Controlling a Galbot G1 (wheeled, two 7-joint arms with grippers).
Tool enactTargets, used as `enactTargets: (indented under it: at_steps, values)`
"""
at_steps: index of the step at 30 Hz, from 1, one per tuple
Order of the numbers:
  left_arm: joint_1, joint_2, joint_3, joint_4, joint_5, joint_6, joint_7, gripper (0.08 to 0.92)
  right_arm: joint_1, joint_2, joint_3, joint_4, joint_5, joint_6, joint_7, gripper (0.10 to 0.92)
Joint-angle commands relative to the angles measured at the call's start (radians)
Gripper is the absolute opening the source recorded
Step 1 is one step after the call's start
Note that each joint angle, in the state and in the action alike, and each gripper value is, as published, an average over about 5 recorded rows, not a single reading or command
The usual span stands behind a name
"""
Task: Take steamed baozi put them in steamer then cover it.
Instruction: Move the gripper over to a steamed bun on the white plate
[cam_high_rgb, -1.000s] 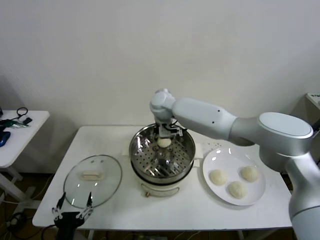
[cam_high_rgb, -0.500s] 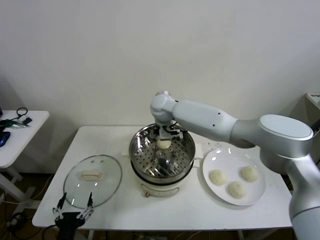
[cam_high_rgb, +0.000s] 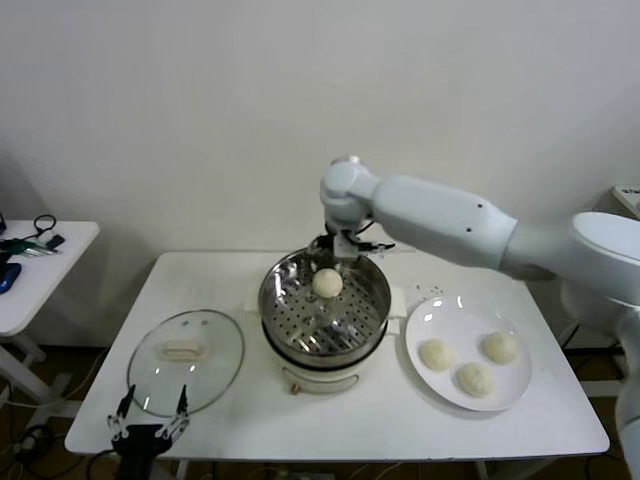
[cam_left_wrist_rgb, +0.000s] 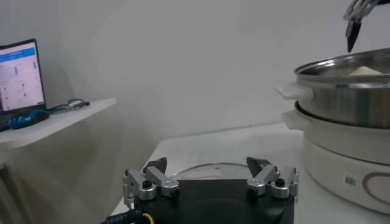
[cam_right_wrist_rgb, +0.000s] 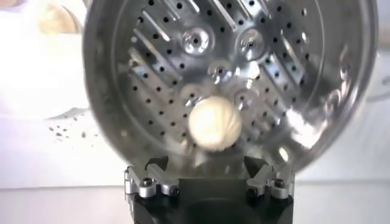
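Rose clear of the steamer (cam_high_rgb: 325, 305) since a second before: right hand (cam_high_rgb: 340, 243), fingers spread wide and holding nothing, hung above the far rim. Left behind one baozi (cam_high_rgb: 328, 283) on the perforated floor toward the back of the basket, seen from the right wrist (cam_right_wrist_rgb: 214, 123) just below the parted fingers. Kept three more baozi (cam_high_rgb: 472, 360) on the white plate (cam_high_rgb: 432, 315) right of the steamer. Lay flat on the table (cam_high_rgb: 400, 420) left of the steamer: glass cover (cam_high_rgb: 186, 361). Waited low at the front-left table edge near the cover: left hand (cam_high_rgb: 147, 427), fingers apart, empty.
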Motion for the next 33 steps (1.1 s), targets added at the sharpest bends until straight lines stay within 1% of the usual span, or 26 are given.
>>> enactTargets:
  at_steps: [1,7,9,11,16,20,25,33]
  values:
    - [0.003,-0.004,0.003,-0.015,-0.009,0.004,0.001,0.823,0.142,-0.237,-0.129,0.070,0.485,-0.359,0.120,0.823]
    - [-0.007,-0.010,0.005,-0.028,-0.013,0.011,0.001,0.823,0.178,-0.350,-0.238,0.078,0.748,-0.580,0.105,0.823]
    - [-0.008,-0.010,0.004,-0.027,-0.013,0.011,0.001,0.823,0.178,-0.388,-0.278,0.072,0.805,-0.617,0.085,0.823]
    - [-0.006,-0.009,0.000,-0.027,-0.015,0.010,0.001,0.823,0.169,-0.428,-0.317,0.068,0.831,-0.635,0.059,0.823]
    - [-0.006,-0.013,-0.004,-0.028,-0.019,0.012,0.000,0.823,0.063,-0.501,-0.317,0.064,0.813,-0.649,0.053,0.823]
    - [-0.006,-0.018,-0.001,-0.026,-0.014,0.012,-0.001,0.823,-0.064,-0.525,-0.245,0.060,0.743,-0.651,0.053,0.823]
    - [0.000,-0.019,-0.005,-0.027,-0.012,0.009,-0.002,0.823,-0.181,-0.520,-0.178,0.045,0.673,-0.651,0.054,0.823]
    - [0.013,-0.019,-0.011,-0.024,-0.013,0.000,-0.003,0.823,-0.295,-0.480,-0.128,0.008,0.615,-0.651,0.074,0.823]
